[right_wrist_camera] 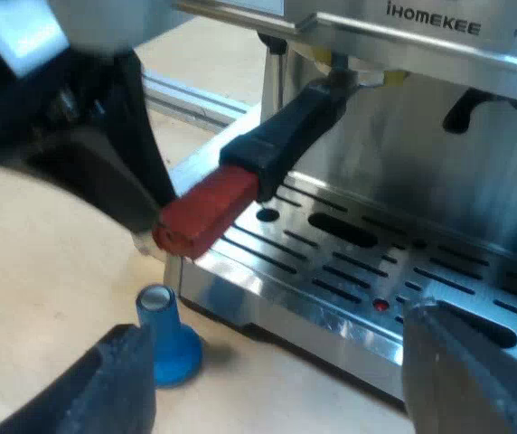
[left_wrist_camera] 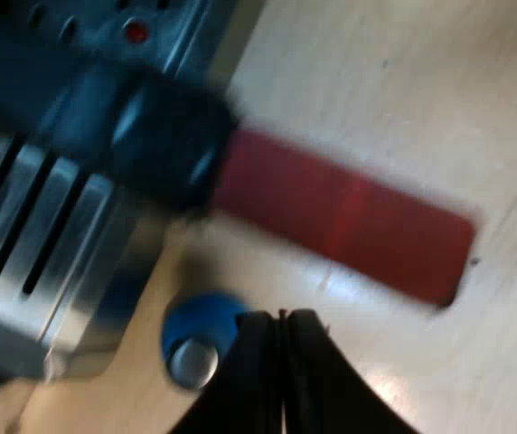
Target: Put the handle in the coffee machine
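The holder's dark handle (right_wrist_camera: 287,136) is set in the espresso machine's (right_wrist_camera: 439,36) front, and its red end (right_wrist_camera: 206,212) sticks out over the drip tray's (right_wrist_camera: 349,267) corner. In the left wrist view the red end (left_wrist_camera: 349,217) lies just beyond my left gripper (left_wrist_camera: 281,330), whose fingers are pressed together with nothing between them. From the right wrist view, the left arm's black gripper (right_wrist_camera: 105,172) sits right at the tip of the red end. My right gripper (right_wrist_camera: 277,362) hangs wide open in front of the drip tray, holding nothing.
A blue tamper (right_wrist_camera: 164,334) with a metal top stands on the wooden table by the drip tray's corner, close under the red end. It also appears beside my left fingers (left_wrist_camera: 195,339). The slotted metal tray (left_wrist_camera: 42,235) lies under the handle.
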